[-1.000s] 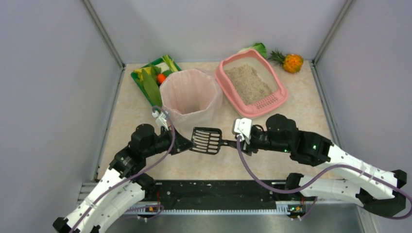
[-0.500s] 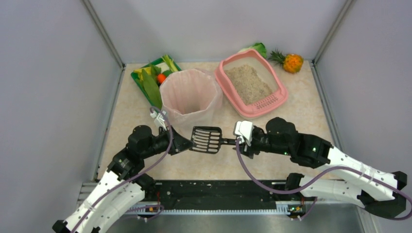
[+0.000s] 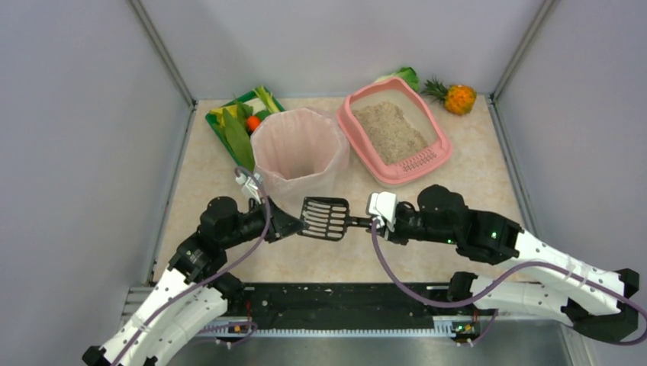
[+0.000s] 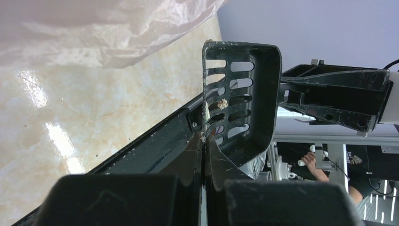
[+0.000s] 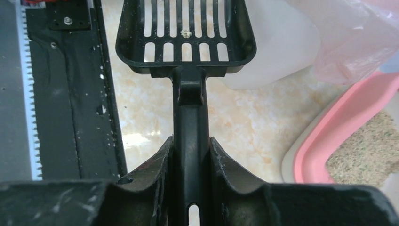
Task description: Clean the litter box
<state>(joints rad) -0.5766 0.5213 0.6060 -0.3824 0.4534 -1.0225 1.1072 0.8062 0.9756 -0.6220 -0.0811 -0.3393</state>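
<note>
On the counter [image 3: 473, 183], the pink litter box [image 3: 418, 163] sits far right, just beside the pink-lined bin [image 3: 267, 164]. The black scoop [image 3: 325, 218] hangs between the arms. The right gripper [image 5: 190, 146] has its jaws pinching the handle, and the left gripper [image 4: 203, 141] has its jaws pressed on the basket's front rim. To hand over cleanly, the left should probably release only once the right grip is firm, with the scoop kept level.

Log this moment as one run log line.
left gripper: shut on scoop rim | right gripper: shut on scoop handle | litter box: untouched
</note>
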